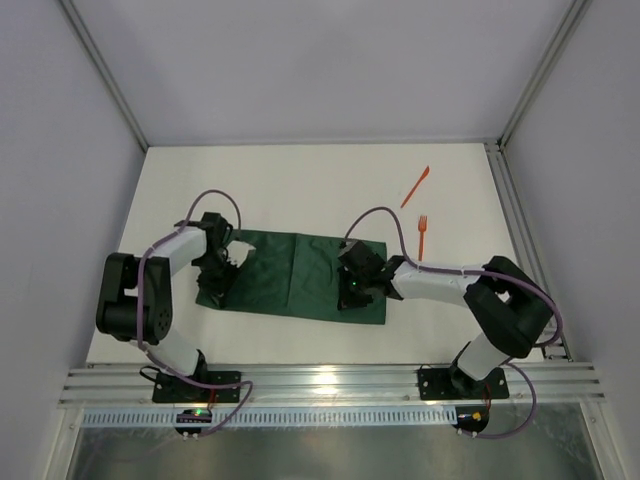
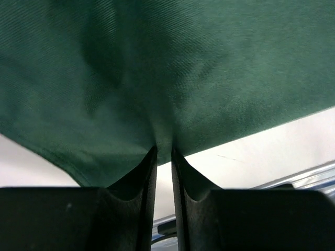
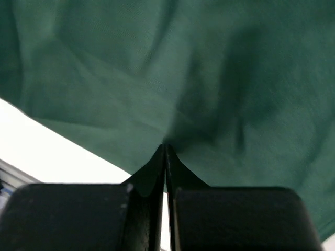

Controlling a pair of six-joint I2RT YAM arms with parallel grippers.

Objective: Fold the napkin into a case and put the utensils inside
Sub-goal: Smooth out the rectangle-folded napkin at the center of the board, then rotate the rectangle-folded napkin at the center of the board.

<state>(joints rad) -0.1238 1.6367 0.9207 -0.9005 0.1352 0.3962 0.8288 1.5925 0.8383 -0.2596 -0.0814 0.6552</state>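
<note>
The dark green napkin (image 1: 295, 272) lies as a wide folded band across the middle of the white table. My left gripper (image 1: 222, 268) is at its left end, where the corner is lifted and bunched. In the left wrist view the narrow jaws (image 2: 164, 150) pinch a pleat of the napkin (image 2: 183, 68). My right gripper (image 1: 352, 287) is at the band's right end. In the right wrist view it (image 3: 166, 146) is shut on the edge of the napkin (image 3: 188, 68). The utensils lie off the cloth at the back right: an orange pointed knife (image 1: 415, 187) and an orange fork (image 1: 422, 236).
An aluminium rail (image 1: 330, 382) runs along the near edge where both arm bases are bolted. A second rail (image 1: 512, 225) borders the table's right side. White walls close in the left, back and right.
</note>
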